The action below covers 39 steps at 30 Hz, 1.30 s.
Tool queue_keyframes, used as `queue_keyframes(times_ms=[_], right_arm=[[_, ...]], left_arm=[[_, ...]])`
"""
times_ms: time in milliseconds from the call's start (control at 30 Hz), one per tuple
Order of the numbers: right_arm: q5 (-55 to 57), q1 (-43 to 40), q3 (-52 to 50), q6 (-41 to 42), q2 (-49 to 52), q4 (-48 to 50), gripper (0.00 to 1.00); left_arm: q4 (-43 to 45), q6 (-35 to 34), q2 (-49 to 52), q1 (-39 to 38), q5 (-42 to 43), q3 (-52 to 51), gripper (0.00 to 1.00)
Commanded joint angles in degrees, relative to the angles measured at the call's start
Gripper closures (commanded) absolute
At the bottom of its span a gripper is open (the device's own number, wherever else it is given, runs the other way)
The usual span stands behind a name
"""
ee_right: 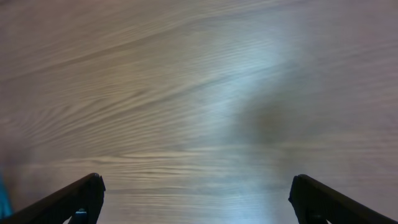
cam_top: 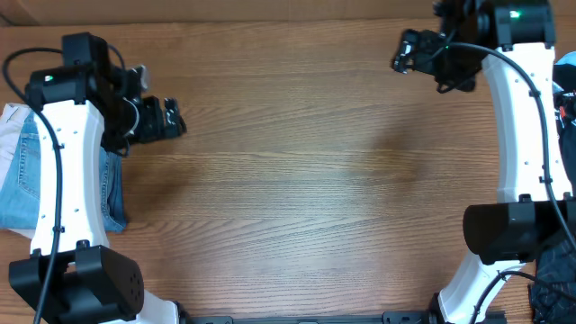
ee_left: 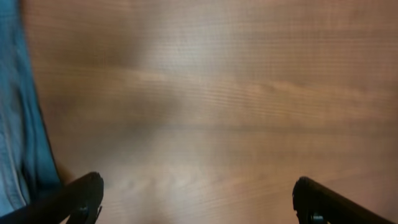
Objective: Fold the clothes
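Note:
The light-blue denim jeans [cam_top: 18,180] lie folded at the table's left edge, partly hidden under my left arm; a blue edge of them shows in the left wrist view [ee_left: 15,124]. My left gripper [cam_top: 166,117] is open and empty over bare wood, right of the jeans; its fingertips [ee_left: 196,199] stand wide apart. My right gripper [cam_top: 409,51] is open and empty at the far right of the table, far from the jeans; its fingertips [ee_right: 196,196] frame bare wood.
A cream-white garment [cam_top: 13,121] lies by the jeans at the far left. A dark garment with white print [cam_top: 562,90] sits at the right edge. The wooden table [cam_top: 315,180] spans the view.

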Motion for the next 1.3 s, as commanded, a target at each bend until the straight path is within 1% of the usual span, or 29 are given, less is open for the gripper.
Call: queue_keyframes(times_ms=[0,100,200,233,367,433,533,667,767,900,967,1000,1100,1267], right_arm=[[6.2,-1.0,0.2,2.7,-5.6,-1.9,0.0],[9.3,-1.0,0.2,2.7,-9.1,-4.0,0.0],[9.4,-1.0,-0.1,2.7,-14.2,-4.3,0.0],[9.4,-1.0,-0.3,2.7,-16.1,-4.0,0.0],[9.7,-1.0,-0.8,2.7,-23.7,-1.9,0.0],[10.4,-1.0,-1.9,2.6,-27.9,-0.5,0.0],[10.5,-1.0,-5.8,2.7,-34.1,1.9,0.0],[10.9,-1.0,-17.5,2.7,-44.0,6.6,0.0],[10.9,-1.0,-30.1,2.7,-52.6,12.3,0.0],[10.9,-1.0,-47.1,2.7,-63.9,20.7,0.0],[10.9,-1.0,-54.3,2.8,-68.4,23.9,0.0],[10.9,-1.0,-57.9,2.9,-70.5,25.4,0.0],[10.9,-1.0,-64.6,2.9,-74.1,28.2,0.0],[10.9,-1.0,-66.4,2.9,-73.8,28.3,0.0]], left_arm=[[-2.7,1.6,-4.5,-1.5,0.7,0.9,0.0],[-3.9,2.2,-9.5,-3.7,0.8,0.6,0.0],[-2.7,1.6,-17.2,-7.3,-0.2,-0.8,0.0],[-1.9,1.5,-20.1,-8.9,-1.2,-1.6,0.0],[3.4,-2.1,-33.0,-15.7,-9.6,-7.2,0.0],[7.0,-2.3,-39.7,-18.6,-11.2,-11.0,0.0],[10.3,-2.3,-48.4,-20.7,-12.8,-15.5,0.0],[11.1,-1.4,-58.3,-20.8,-15.5,-19.4,0.0],[9.5,0.5,-64.1,-20.8,-20.9,-21.7,0.0],[4.7,0.5,-69.4,-20.7,-29.5,-24.9,0.0],[3.2,0.5,-70.8,-20.7,-30.6,-26.4,0.0],[2.5,0.5,-71.2,-20.7,-29.8,-27.2,0.0],[2.1,0.4,-71.1,-20.7,-29.0,-29.3,0.0],[2.1,0.5,-71.1,-20.7,-28.0,-31.6,0.0]])
